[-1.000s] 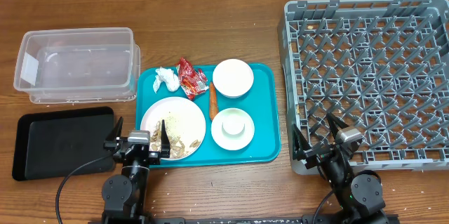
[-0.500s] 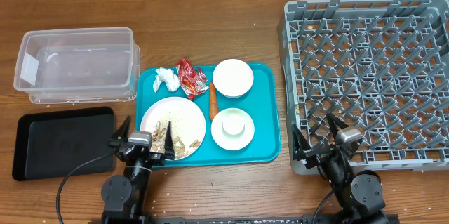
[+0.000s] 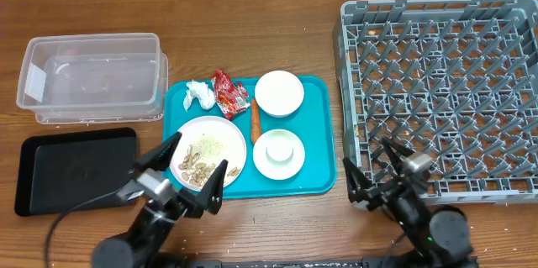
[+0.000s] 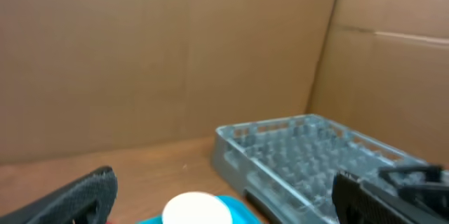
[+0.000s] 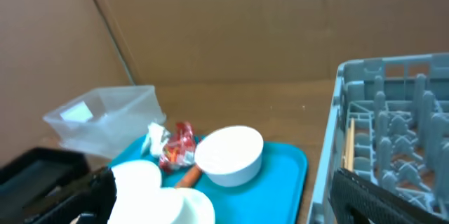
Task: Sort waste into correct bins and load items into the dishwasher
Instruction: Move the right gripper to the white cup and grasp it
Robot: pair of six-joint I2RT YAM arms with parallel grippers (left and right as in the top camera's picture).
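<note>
On the teal tray lie a crumpled white tissue, a red wrapper, an orange carrot piece, a white plate with beige food scraps, a white bowl and a second small white bowl or cup. I cannot make out a pink cup. The clear tub and black tray sit at the left. The grey dish rack is at the right. My left gripper is open over the plate's front edge. My right gripper is open at the rack's front left corner.
The right wrist view shows the bowl, wrapper, tissue, tub and rack. The left wrist view shows the rack and a bowl. Cardboard walls stand behind the table.
My left gripper has risen and swung right, from beside the plate's left edge to over its front. My right gripper has shifted slightly left.
</note>
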